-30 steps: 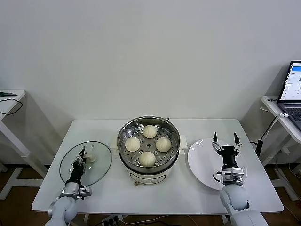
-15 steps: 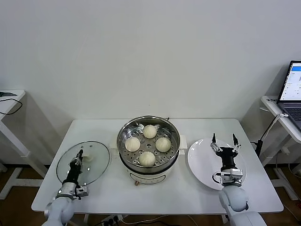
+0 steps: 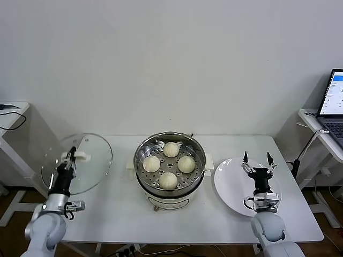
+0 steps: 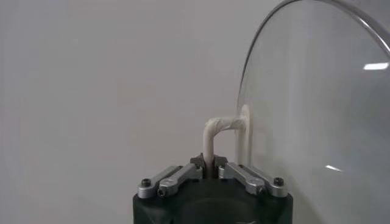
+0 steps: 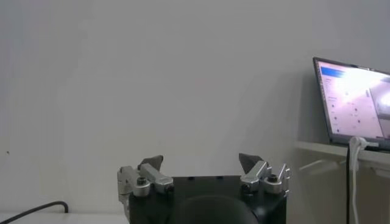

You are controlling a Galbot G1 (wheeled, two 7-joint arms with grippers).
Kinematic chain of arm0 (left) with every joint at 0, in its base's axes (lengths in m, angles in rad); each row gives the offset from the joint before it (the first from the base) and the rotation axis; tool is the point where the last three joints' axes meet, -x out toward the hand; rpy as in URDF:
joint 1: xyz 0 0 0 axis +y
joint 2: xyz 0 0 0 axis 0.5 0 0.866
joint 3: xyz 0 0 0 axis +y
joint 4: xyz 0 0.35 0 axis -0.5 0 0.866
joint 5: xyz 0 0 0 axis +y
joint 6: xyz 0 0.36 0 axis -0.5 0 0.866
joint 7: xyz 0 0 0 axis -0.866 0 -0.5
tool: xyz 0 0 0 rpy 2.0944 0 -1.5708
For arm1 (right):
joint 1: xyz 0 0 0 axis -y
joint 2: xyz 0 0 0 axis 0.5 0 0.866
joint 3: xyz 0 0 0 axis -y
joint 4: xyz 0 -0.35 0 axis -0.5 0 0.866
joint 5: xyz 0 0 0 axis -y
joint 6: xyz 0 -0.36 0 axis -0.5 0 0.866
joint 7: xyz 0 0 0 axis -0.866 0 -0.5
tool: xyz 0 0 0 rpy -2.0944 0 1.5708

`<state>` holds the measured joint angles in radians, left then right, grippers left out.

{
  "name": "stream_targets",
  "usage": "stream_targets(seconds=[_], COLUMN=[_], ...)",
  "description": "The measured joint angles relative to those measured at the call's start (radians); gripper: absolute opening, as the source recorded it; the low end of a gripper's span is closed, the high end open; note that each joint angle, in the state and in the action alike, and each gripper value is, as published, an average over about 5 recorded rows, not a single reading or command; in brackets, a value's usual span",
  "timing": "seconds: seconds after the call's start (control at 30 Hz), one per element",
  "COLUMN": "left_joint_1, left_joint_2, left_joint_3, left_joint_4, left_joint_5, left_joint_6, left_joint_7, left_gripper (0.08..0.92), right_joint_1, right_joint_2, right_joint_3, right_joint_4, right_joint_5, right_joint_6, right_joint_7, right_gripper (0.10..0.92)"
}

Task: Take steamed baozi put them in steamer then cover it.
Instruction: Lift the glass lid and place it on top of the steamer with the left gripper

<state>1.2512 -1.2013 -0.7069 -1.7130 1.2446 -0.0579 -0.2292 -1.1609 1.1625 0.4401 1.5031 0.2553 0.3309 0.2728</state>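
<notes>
Left gripper (image 3: 69, 156) clamped on cover (image 3: 88, 155) handle, lid tilted; level it, centre over steamer (image 3: 169, 160). Right gripper (image 3: 257, 157) wide open, empty.

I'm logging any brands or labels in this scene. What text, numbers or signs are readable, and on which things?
None can be read.
Laptop screen on the side desk: lines of text show, too small and blurred to read, also in the right wrist view.
Steamer, its cover, white plate: no lettering visible.
</notes>
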Motion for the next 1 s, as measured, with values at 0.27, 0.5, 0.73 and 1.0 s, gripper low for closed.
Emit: stream_targets(seconds=[0.27,0.5,0.73,1.0], left_joint_1=[-0.008,-0.041,-0.089,-0.145], left_joint_2=[0.023,-0.003,-0.062,-0.146], left_joint_3=[0.093,0.289,0.491,0.637], left_joint_4=[-0.241,-0.368,-0.388,-0.329], left_joint_5=[-0.037,-0.047,0.006,0.122], left_joint_6=[0.079,0.209,0.327,0.424], left_joint_7=[0.075,0.163,0.256,0.357], left_gripper=[0.192,0.192,0.192,0.192], right_joint_1=[-0.009,-0.017,-0.025,-0.03], right_joint_2=[-0.01,-0.005,0.012,0.031], right_joint_3=[-0.001,-0.001,-0.001,0.003], right_joint_4=[-0.003,0.004,0.006,0.0], right_joint_5=[0.009,0.016,0.013,0.007], right_joint_6=[-0.011,-0.02,-0.02,-0.015], right_joint_7=[-0.017,-0.025,-0.032,-0.039], right_gripper=[0.823,0.823,0.823,0.823])
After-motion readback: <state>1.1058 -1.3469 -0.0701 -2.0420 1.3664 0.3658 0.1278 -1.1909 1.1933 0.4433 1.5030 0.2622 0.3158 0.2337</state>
